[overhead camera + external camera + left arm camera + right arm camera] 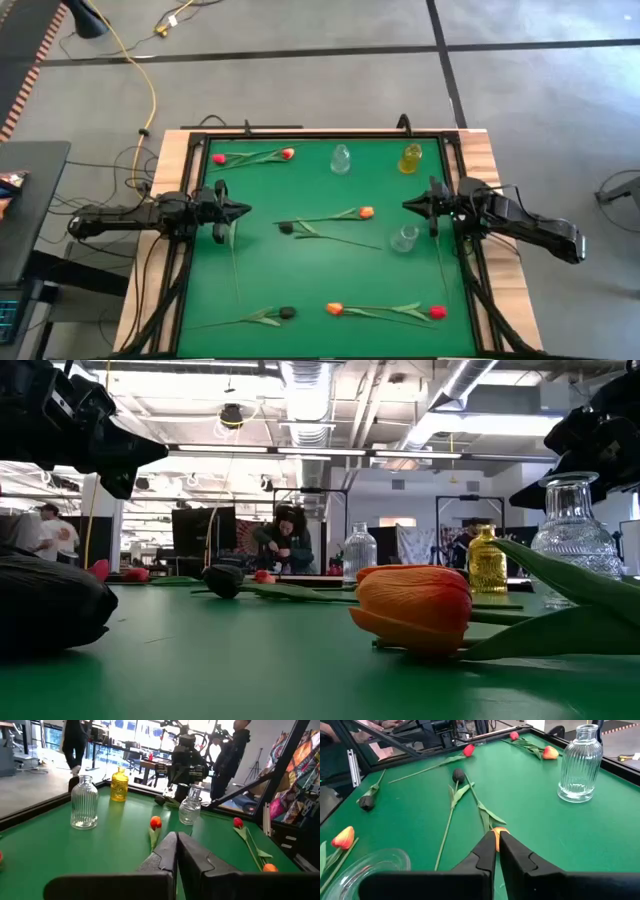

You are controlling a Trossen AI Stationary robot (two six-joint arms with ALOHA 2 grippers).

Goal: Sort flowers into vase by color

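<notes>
The flowers [330, 219], scattered from upper left to lower right of the green surface [260, 270], were judged light and limp, best pinched mid-stem, while left gripper [240, 211] and right gripper [408, 205] were seen with fingers closed on nothing.

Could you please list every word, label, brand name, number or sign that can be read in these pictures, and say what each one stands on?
None can be read.
The clear ribbed vase, the yellow vase and the third clear vase bear no label.
The green table and the flowers carry no print.
The left gripper and right gripper show no marking.
Screens and hangings in the room behind are too blurred to read.
</notes>
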